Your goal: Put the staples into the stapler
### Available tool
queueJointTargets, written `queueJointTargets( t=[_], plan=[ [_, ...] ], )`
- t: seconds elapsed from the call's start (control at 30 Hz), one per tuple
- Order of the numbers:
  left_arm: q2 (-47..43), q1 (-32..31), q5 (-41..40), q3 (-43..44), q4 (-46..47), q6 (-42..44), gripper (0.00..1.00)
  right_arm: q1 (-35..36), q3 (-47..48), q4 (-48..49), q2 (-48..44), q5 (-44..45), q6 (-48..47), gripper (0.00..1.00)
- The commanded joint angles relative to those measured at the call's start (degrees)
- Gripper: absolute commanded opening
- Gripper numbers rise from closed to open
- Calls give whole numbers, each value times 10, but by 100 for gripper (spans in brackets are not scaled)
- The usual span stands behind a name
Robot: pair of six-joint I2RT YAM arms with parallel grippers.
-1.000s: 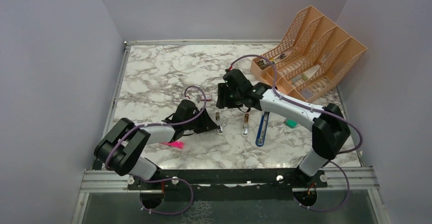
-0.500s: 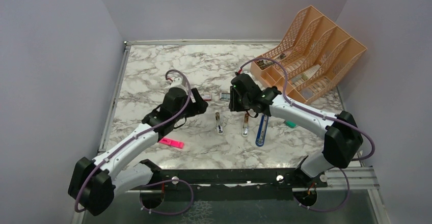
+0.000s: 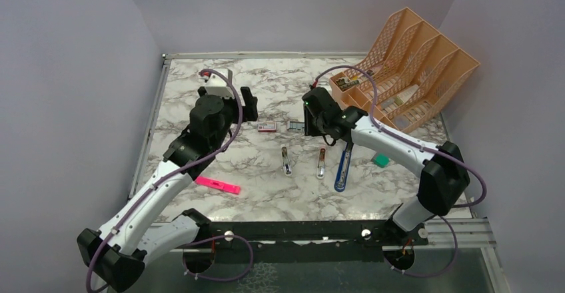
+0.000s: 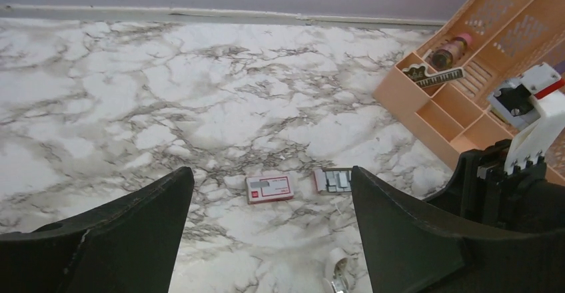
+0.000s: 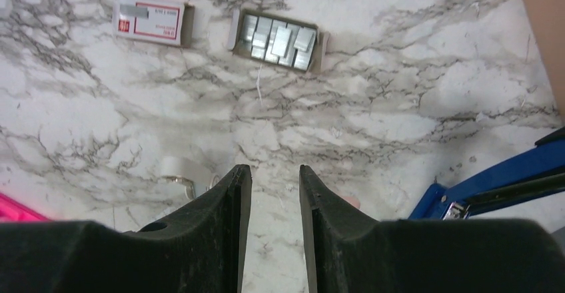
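Marble table, staples mid-surface (well off edges)

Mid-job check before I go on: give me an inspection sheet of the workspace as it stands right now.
Surface: marble table, no damage seen.
Job's things: staples lie jumbled in an open tray; red-and-white box beside it, apart; blue stapler lies opened, nearer the arm bases.
Clutter: pink highlighter; two small metal pieces; green item; orange organiser at the far right corner, with small items inside.
Claws: left claw wide open, empty, raised; right claw narrowly open, empty, short of the tray.
Cables: purple cables loop along both arms; no snag seen.
Surroundings: plain walls; nothing else seen.
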Motion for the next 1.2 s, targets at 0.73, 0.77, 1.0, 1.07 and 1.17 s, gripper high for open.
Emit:
queueJointTargets(
  t=[0.73, 0.77, 1.0, 1.07, 1.17],
  plan=[
    [59, 4, -46, -13, 14, 11, 89, -49, 242, -53, 299, -8, 39, 35],
    [58, 4, -45, -13, 13, 10, 89, -49, 252, -65, 308, -2, 41, 34],
    [60, 4, -44, -16, 10, 3, 89, -49, 261, -76, 327, -3, 43, 33],
    [60, 4, -45, -15, 7, 4, 89, -49, 265, -82, 331, 1, 43, 33],
    [60, 4, -50, -15, 3, 4, 89, -49, 267, -85, 333, 4, 42, 31]
  ],
)
